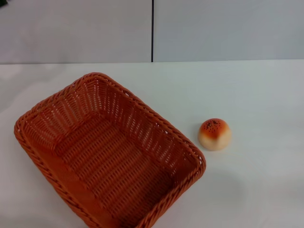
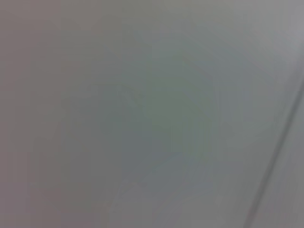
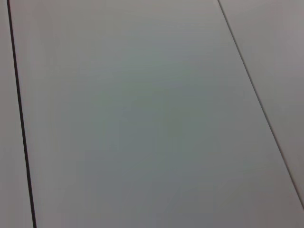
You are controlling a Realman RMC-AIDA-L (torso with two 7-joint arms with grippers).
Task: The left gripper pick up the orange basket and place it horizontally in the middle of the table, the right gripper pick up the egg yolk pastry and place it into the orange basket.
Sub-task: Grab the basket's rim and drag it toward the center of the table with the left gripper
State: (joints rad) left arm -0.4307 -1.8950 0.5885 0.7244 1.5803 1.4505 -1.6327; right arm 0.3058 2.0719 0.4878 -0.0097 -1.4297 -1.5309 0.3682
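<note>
White table (image 1: 256, 85) filled my head view; the basket (image 1: 42, 137) sat slanted on its left, the pastry (image 1: 214, 134) near its right side, not touching. Both wrist views showed only grey panels, so I couldn't see my grippers.

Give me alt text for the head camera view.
An empty orange basket sits skewed on the left of a white table, its near corner cut off by the frame. An egg yolk pastry stands alone to its right, not touching it. No gripper shows.
</note>
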